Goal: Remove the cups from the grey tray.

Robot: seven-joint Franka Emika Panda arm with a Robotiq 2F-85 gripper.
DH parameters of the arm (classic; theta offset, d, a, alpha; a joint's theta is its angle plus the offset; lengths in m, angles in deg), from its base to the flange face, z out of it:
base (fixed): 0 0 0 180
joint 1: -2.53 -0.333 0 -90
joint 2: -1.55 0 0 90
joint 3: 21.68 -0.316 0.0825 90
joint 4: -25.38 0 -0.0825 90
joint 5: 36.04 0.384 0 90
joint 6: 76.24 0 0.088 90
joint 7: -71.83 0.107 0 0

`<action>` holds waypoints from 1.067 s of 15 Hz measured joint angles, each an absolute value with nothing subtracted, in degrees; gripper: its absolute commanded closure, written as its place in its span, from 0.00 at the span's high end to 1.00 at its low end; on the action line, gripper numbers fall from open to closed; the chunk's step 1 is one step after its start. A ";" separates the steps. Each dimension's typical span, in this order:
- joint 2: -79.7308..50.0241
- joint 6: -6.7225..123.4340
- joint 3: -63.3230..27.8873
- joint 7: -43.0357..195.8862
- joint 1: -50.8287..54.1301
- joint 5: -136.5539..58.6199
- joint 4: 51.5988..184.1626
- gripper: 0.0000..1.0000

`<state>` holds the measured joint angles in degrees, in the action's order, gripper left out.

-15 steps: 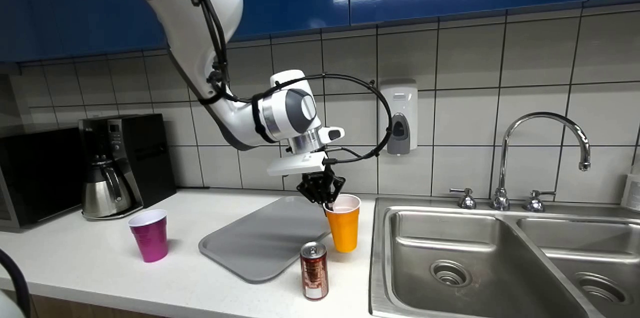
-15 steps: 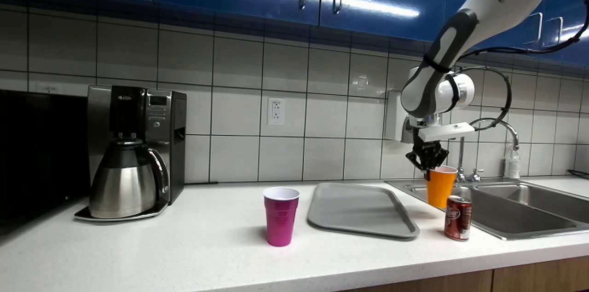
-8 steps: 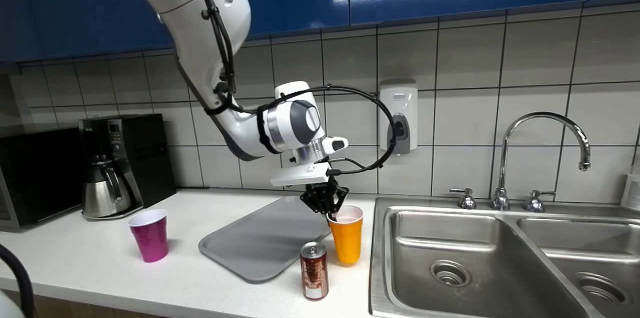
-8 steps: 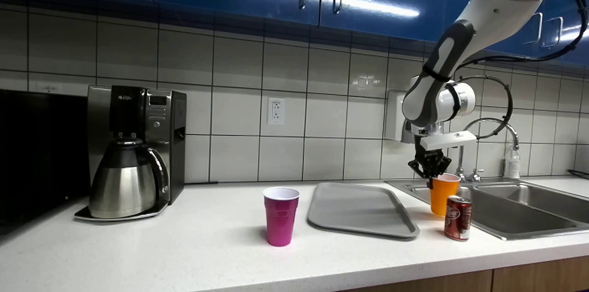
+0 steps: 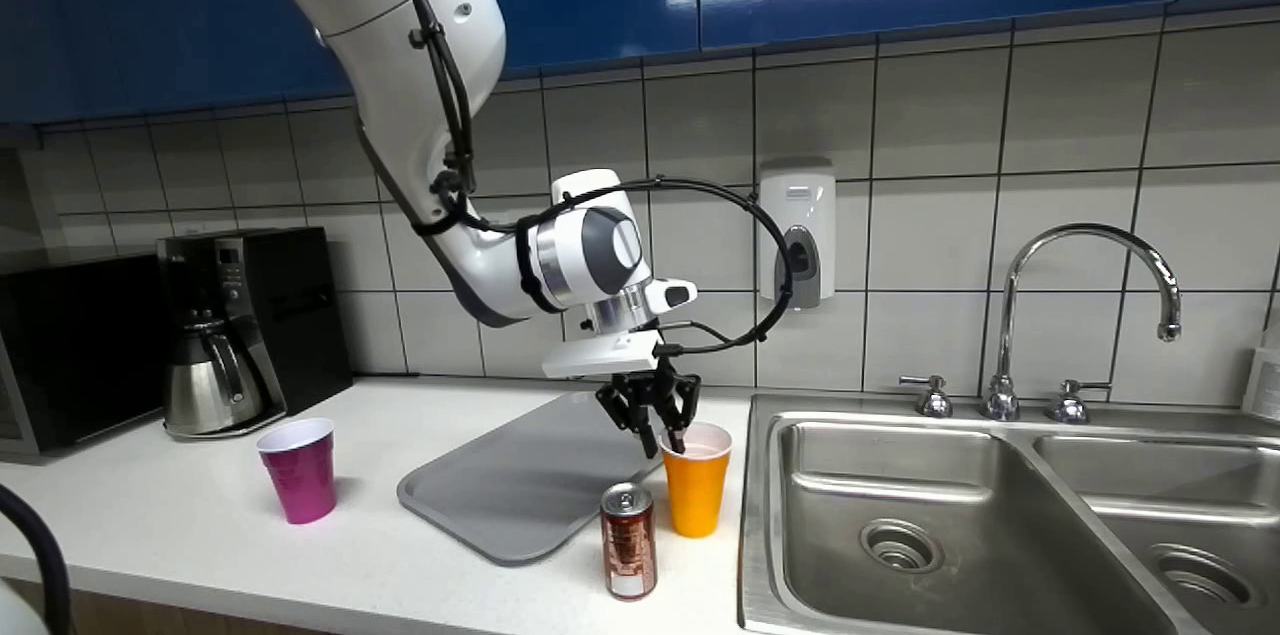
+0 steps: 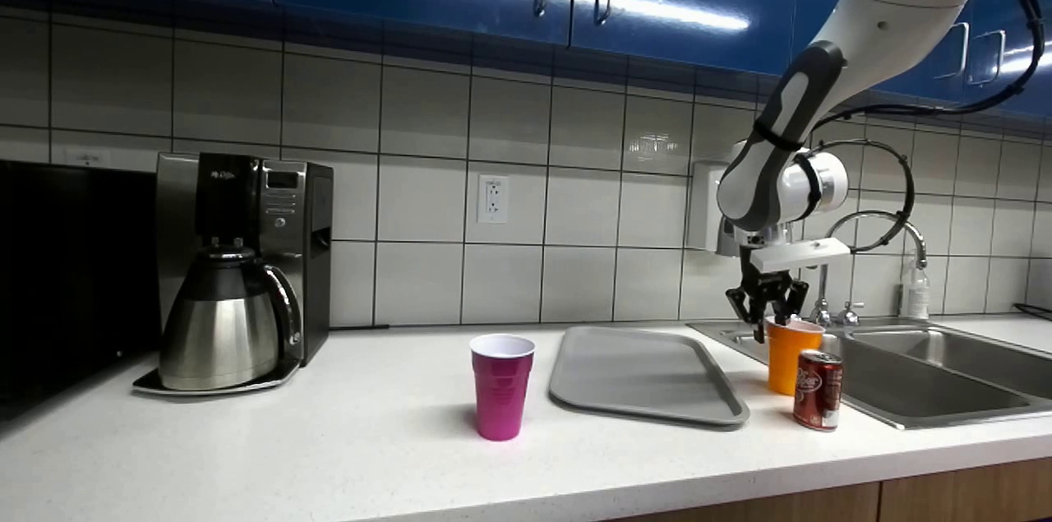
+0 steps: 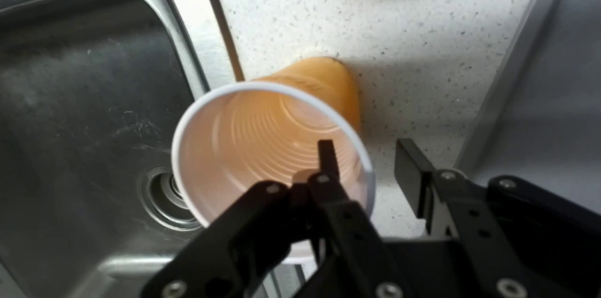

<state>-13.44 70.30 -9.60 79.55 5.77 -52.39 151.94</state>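
The orange cup (image 5: 697, 493) stands upright on the counter between the grey tray (image 5: 530, 485) and the sink; it also shows in an exterior view (image 6: 786, 366) and in the wrist view (image 7: 335, 84). My gripper (image 5: 664, 450) is open at its rim. In the wrist view the gripper (image 7: 365, 148) has one finger inside the cup and the other outside, with a gap on both sides of the wall. The magenta-purple cup (image 6: 501, 394) stands upright on the counter beside the tray (image 6: 641, 374), and shows in both exterior views (image 5: 300, 475). Nothing stands on the tray.
A reddish-brown can (image 5: 628, 545) stands near the orange cup, toward the counter's front edge. The steel sink (image 5: 900, 485) with its faucet (image 5: 1000, 395) is close beside the cup. A coffee maker (image 6: 246, 284) stands at the far end against the tiled wall.
My gripper lowered with the orange cup to the counter, moving slightly toward the can side. Its fingers then opened, letting go of the rim. The magenta-purple cup, tray and can have not moved.
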 measured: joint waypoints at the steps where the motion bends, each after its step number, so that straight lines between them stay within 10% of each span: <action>1: -13.44 70.33 -9.60 79.57 5.77 -52.39 151.90 0.77; 4: -13.38 70.45 -9.60 79.62 5.76 -52.38 151.70 1.00; 16: -8.69 70.52 -10.22 81.97 3.59 -54.55 152.33 1.00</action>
<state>-8.69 70.52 -10.22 81.97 3.59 -54.55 152.33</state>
